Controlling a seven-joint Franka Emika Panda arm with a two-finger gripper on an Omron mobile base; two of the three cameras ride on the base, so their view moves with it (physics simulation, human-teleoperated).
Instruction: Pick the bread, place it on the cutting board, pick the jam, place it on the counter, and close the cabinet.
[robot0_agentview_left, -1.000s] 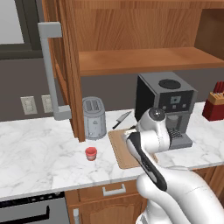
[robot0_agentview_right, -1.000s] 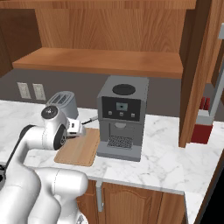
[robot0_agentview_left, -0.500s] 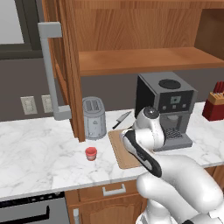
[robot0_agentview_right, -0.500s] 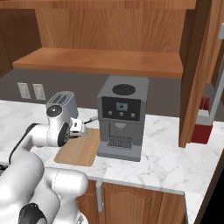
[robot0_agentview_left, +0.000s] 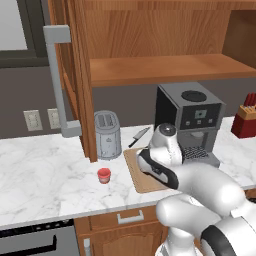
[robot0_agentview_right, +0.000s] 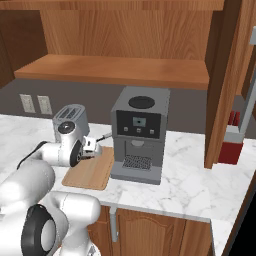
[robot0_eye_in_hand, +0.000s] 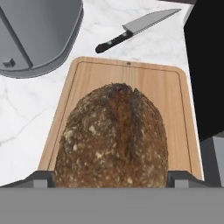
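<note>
One loaf, the bread (robot0_eye_in_hand: 114, 138), is filling the centre of the hand view, and my gripper (robot0_agentview_right: 91, 146) is hovering open above it over the board (robot0_eye_in_hand: 124, 78). I judge it light, stiff-crusted and rough, so a mid-body hold should grip well. The knife (robot0_eye_in_hand: 136, 29) at the upper edge, the toaster (robot0_eye_in_hand: 37, 33) at upper left and the coffee machine (robot0_agentview_right: 138, 132) at right are hemming the board; I'm finding open room at left, below the toaster. The jam (robot0_agentview_left: 104, 175) is waiting on the counter (robot0_agentview_left: 40, 175).
</note>
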